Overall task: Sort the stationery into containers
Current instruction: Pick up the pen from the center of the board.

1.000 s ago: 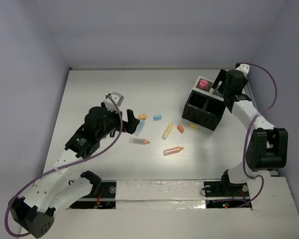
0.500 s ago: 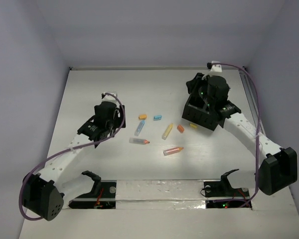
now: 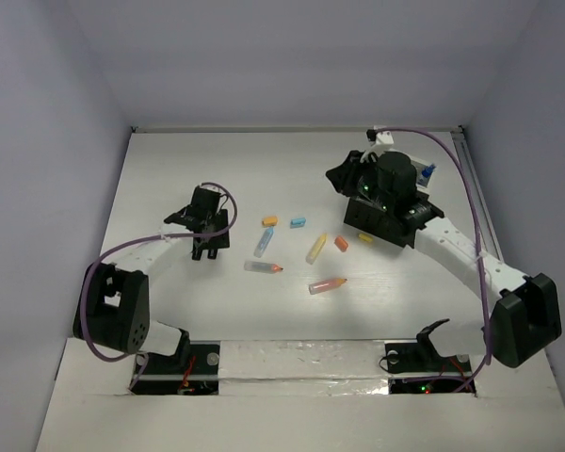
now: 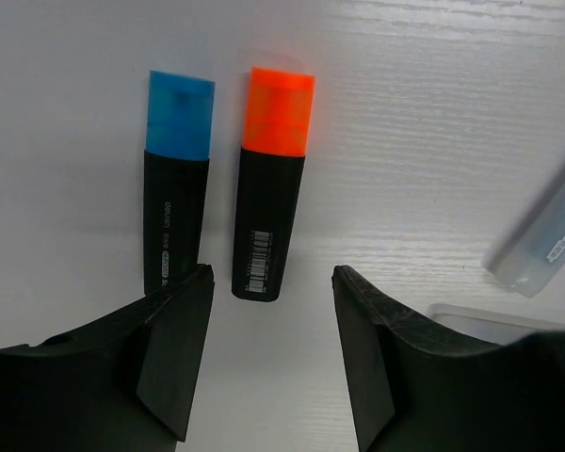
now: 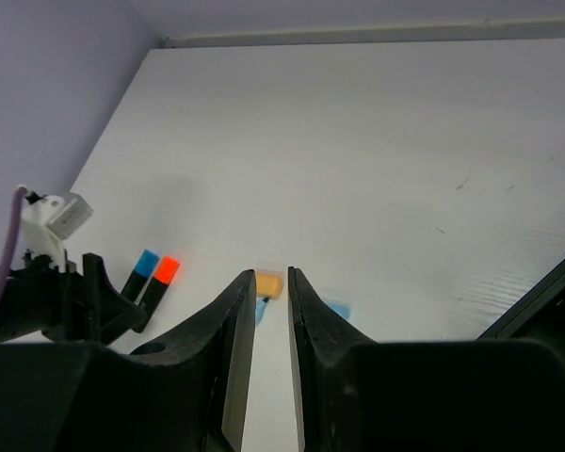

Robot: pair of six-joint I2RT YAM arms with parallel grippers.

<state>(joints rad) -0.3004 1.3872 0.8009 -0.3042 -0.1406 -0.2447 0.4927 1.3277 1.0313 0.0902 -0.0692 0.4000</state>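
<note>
Several pieces of stationery lie mid-table: a light-blue stick [image 3: 263, 242], a yellow stick [image 3: 316, 248], a clear orange-tipped stick [image 3: 264, 267], an orange stick [image 3: 328, 284] and small blocks [image 3: 269, 220]. My left gripper [image 3: 210, 250] [image 4: 273, 278] stands open over the table. A blue-capped highlighter [image 4: 177, 188] and an orange-capped highlighter [image 4: 273, 188] lie just ahead of its fingertips, with nothing between them. My right gripper [image 3: 337, 177] [image 5: 271, 275] hovers at the left of the black divided container [image 3: 381, 226], its jaws nearly together and empty.
The right arm covers most of the container. A clear stick [image 4: 546, 235] lies to the right of the left gripper. The side walls stand close on both sides, and the arm bases [image 3: 292, 363] sit at the near edge.
My left gripper has drawn back to the left, lowered over the two highlighters and narrowed its jaws. The right arm has swung from behind the container to its left side, and its jaws have closed.
</note>
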